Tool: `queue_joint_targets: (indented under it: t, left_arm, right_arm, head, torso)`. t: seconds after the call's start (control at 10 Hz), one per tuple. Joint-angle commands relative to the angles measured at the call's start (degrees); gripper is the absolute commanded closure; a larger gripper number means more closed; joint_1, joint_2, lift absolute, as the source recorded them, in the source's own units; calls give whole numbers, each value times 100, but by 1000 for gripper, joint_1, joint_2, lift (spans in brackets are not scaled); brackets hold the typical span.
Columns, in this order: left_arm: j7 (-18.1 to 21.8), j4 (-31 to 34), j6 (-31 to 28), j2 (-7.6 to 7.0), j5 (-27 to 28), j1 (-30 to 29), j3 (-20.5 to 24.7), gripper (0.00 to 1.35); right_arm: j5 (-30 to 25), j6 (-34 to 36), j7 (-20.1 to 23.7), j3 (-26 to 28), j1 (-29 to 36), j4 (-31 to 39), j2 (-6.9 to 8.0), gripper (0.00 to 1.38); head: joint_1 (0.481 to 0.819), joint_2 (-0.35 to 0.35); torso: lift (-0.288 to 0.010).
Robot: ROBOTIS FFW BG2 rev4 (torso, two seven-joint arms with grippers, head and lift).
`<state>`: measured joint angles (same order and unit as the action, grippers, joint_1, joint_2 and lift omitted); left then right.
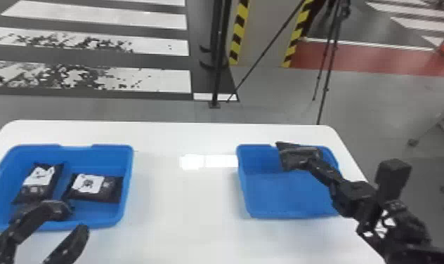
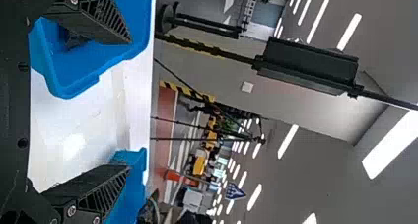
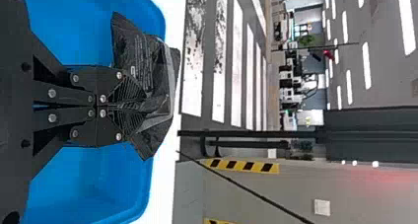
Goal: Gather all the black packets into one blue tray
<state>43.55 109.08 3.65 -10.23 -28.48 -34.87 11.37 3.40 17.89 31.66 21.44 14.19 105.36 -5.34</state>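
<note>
The black packet (image 3: 162, 81) is pinched in my right gripper (image 3: 143, 105), over the right tray (image 1: 284, 212). Left of that tray, two packets (image 1: 95, 188) lie in another tray (image 1: 128, 168), my left gripper (image 1: 78, 217) spread at its near rim. I judge one transfer remains.

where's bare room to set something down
Bare: white tabletop between the two blue plastic trays; right tray's near part. Crowded: left tray, with two black packets and the left gripper over its near edge; right tray's far side, where the right gripper holds another packet.
</note>
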Motion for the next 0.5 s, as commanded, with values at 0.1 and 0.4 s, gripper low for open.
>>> queue_joint_targets:
  t: [0.1,0.4]
  left_arm:
    - [233,-3,-717,-102,-375,731,-428,136]
    - [514,-396,-1940,-163,-260,1898,-954,140]
  right_arm:
    - [277,221,60,-533,648,1227,59,1279]
    - [528,376,174,-1104,887,1691,59,1279]
  head:
    - [695,-160]
    - [695,-127]
  torso:
    - [-110]
    - [-110]
